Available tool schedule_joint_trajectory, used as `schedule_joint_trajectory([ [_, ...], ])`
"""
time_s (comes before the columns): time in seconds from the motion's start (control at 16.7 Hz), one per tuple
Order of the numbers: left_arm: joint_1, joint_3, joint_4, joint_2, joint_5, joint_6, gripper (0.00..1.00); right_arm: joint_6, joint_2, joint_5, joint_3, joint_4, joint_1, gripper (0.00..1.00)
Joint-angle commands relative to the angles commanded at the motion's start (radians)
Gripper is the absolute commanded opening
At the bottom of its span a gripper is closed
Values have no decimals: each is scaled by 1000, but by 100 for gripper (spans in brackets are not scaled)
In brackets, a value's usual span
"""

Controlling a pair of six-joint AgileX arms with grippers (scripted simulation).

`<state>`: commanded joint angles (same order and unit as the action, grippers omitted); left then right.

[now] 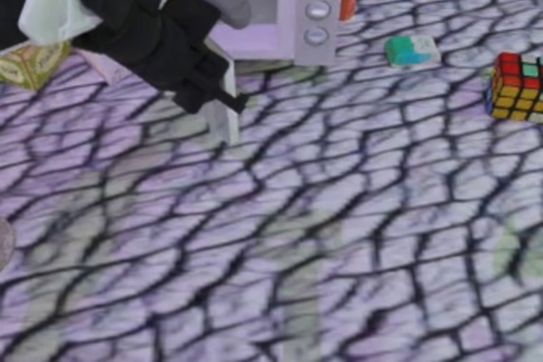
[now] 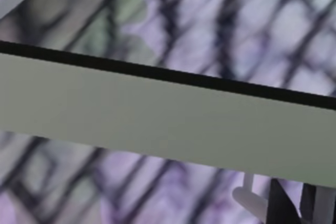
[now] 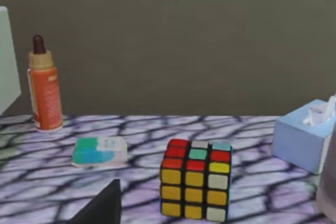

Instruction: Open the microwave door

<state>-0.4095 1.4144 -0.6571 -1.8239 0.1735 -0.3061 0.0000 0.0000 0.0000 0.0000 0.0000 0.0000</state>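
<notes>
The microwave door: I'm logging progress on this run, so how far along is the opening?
Done: the microwave door stands swung well out from the microwave, its cavity exposed. In hand: the left gripper is at the door's outer edge. Left: possibly a little more swing, then release. The right arm is out of the top view, facing a Rubik's cube.

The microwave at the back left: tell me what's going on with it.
The left gripper is at the microwave door, which stands swung out from the microwave, edge-on toward the table's front. The cavity is exposed. The right arm isn't in the top view; its wrist camera looks at a puzzle cube on the right.
</notes>
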Motion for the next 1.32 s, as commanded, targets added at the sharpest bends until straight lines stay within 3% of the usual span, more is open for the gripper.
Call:
schedule_joint_trajectory([
  [0.18, 2, -5, -3, 1, 12, -13, 0, 0, 0, 0, 0, 0, 0, 100],
  [0.6, 67, -37, -35, 34, 90, -175, 0, 0, 0, 0, 0, 0, 0, 100],
  [1.32, 70, -39, -36, 35, 94, -182, 0, 0, 0, 0, 0, 0, 0, 100],
])
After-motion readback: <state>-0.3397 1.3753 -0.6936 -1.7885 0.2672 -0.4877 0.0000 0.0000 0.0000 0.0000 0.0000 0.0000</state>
